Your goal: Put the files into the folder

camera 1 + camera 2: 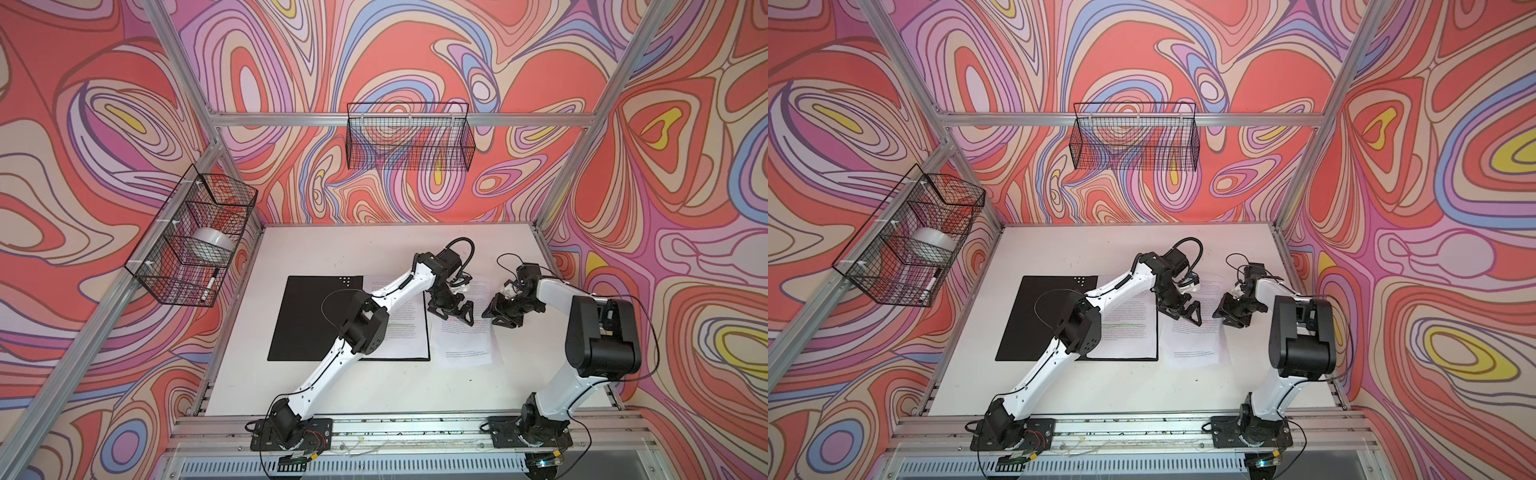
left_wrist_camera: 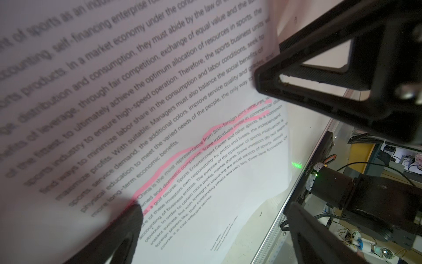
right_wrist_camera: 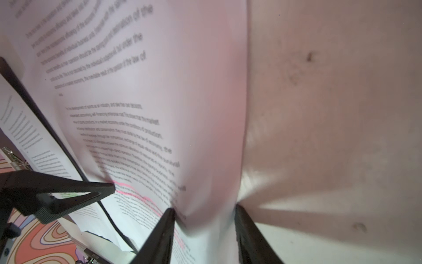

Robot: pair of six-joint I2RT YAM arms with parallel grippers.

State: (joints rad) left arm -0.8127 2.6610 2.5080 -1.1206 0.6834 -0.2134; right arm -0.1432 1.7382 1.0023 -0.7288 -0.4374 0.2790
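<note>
**Part-filed: one sheet in, loose sheets not yet in**

The folder (image 1: 307, 316) lies open and flat on the table (image 1: 353, 249), black inside up. It sits on the far side of the left gripper (image 1: 454, 315) from the right gripper (image 1: 498, 320). One filed sheet (image 1: 405, 332) lies on the folder half nearer the grippers, partly hidden by the left arm, so that part looks done.

Left to do: the loose sheets (image 1: 465, 345) lie on the table just outside the folder's edge, directly under both grippers. There seem to be at least two overlapping; the exact count is unclear.

Left gripper: jaws wide apart with nothing between them. One fingertip (image 2: 131, 219) rests on the printed face near the pink highlight, probably pinning the paper.

Right gripper: at the sheets' outer edge, the one away from the folder. Its jaws are part-way together, with a ridge of paper buckled up between the fingertips (image 3: 167, 219) and both tips touching paper. Whether it is a firm clamp yet — cannot tell.

Judgement: the step in hand is lifting the top loose sheet by its edge. It then has to go across, past the left gripper, onto the filed sheet — same again for whatever lies under it. Roughly a third done.
</note>
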